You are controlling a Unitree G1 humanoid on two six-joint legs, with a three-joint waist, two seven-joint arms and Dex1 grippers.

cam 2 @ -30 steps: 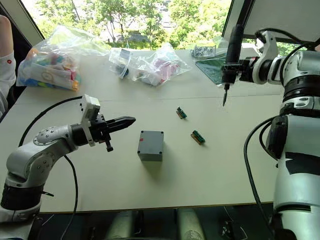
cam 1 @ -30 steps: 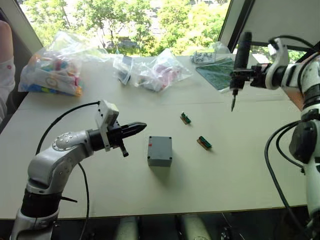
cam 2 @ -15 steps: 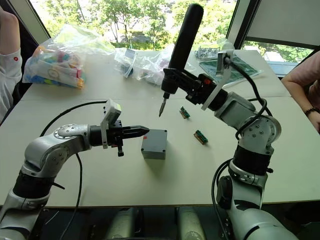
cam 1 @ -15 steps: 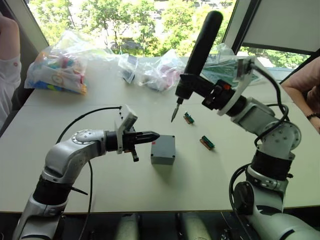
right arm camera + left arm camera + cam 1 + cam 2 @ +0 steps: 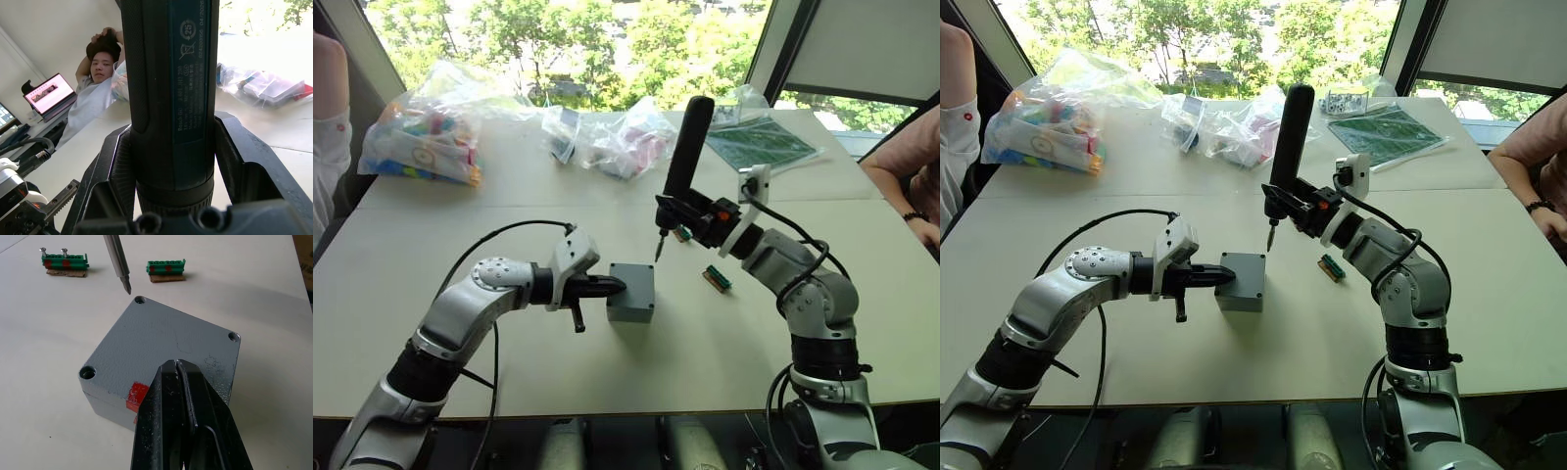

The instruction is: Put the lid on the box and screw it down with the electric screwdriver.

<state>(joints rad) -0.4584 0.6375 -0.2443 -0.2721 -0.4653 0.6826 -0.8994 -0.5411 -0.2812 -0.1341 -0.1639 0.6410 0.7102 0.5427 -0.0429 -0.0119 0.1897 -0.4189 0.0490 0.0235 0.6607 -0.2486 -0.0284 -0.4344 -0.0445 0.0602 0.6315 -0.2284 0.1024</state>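
A pale desk (image 5: 509,382) stands before a window with green trees behind. On the electric screwdriver (image 5: 168,98) a printed label can be made out in part: "Bosch GO", a crossed-out bin symbol and "04/2026"; the rest is too small to read. At the far side of the desk lie clear plastic bags: one (image 5: 421,137) holds colourful parts, others (image 5: 617,142) hold pinkish and dark pieces that cannot be told apart. A green circuit board (image 5: 759,142) lies further right.

The box (image 5: 630,292) sits near the middle of the desk with the lid (image 5: 161,347) already on top, screw holes at its corners and a red mark (image 5: 137,396) on its side. The left hand (image 5: 615,286), fingers pressed together and holding nothing, touches or nearly touches the box's left side. The right hand (image 5: 680,213) is clamped on the screwdriver, which stands nearly upright, its bit tip hovering just above the lid's far corner hole. Two small green components (image 5: 166,269) lie beyond the box. A person's arm (image 5: 906,186) rests at the desk's right edge.
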